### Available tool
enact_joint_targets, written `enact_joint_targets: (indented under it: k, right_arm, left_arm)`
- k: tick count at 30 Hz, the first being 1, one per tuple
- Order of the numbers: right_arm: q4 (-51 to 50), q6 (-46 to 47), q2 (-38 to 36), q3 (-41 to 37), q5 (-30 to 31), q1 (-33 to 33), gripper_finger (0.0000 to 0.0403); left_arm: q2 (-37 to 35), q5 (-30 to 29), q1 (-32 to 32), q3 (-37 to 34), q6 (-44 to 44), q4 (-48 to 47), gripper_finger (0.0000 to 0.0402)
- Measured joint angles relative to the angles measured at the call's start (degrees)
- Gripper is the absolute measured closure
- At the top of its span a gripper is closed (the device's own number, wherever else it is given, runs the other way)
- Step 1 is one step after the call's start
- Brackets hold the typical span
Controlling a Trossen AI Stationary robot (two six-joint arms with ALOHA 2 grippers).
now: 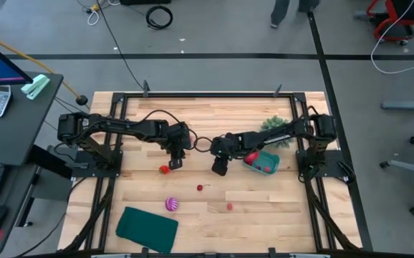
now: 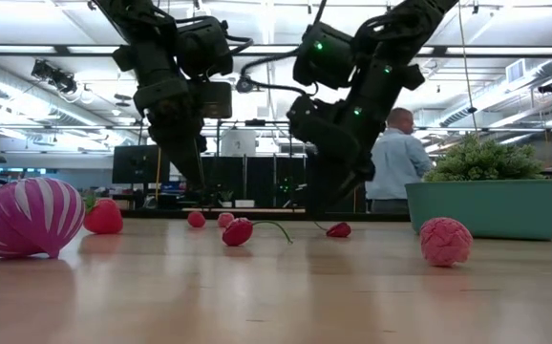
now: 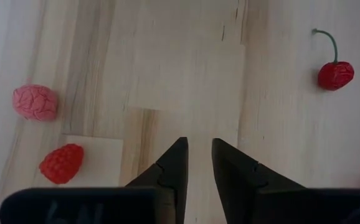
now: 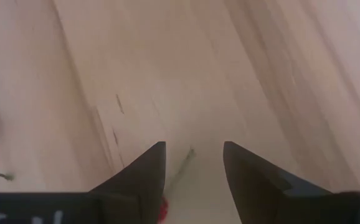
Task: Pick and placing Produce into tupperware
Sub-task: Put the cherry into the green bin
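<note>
So far it's early days, going by what's lying around. The teal tub sits on the right side of the table, just beside the green bush, with at least one red fruit already in it. Still loose on the wood: a strawberry, a cherry, the striped ball and a pink berry.

The left gripper hangs just beside the strawberry, fingers a narrow gap apart, holding nothing. The right gripper hovers just left of the tub, fingers spread wider, also empty.

Plenty of open wood around each piece; only the dark teal sheet lies near the front edge.
</note>
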Motion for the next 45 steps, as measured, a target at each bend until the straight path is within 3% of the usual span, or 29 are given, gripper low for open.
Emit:
enact_joint_targets:
  k: [13,18,25,35,40,45]
  right_arm:
    - [0.3,4.0,1.8,-0.2,-0.2,-1.1,0.0242]
    - [0.1,4.8,1.8,-0.2,-1.1,-1.2,0.0285]
    - [0.1,4.4,1.8,-0.2,-2.6,-1.5,0.0386]
    - [0.1,3.3,-1.8,-0.1,-1.9,-2.0,0.0396]
    - [-1.9,3.3,-9.1,-0.1,2.3,-0.4,0.0396]
    - [-13.7,7.3,-17.8,0.0,13.1,3.9,0.0396]
  left_arm:
    - [0.0,0.0,0.0,0.0,-0.6,0.5,0.0331]
    - [0.0,0.0,0.0,0.0,-0.6,0.6,0.0327]
    - [0.0,0.0,0.0,0.0,-0.6,0.6,0.0335]
    - [0.0,0.0,0.0,0.0,-0.5,0.9,0.0331]
    - [0.0,0.0,0.0,0.0,-0.4,1.1,0.0335]
    - [0.0,0.0,0.0,0.0,-0.4,1.5,0.0342]
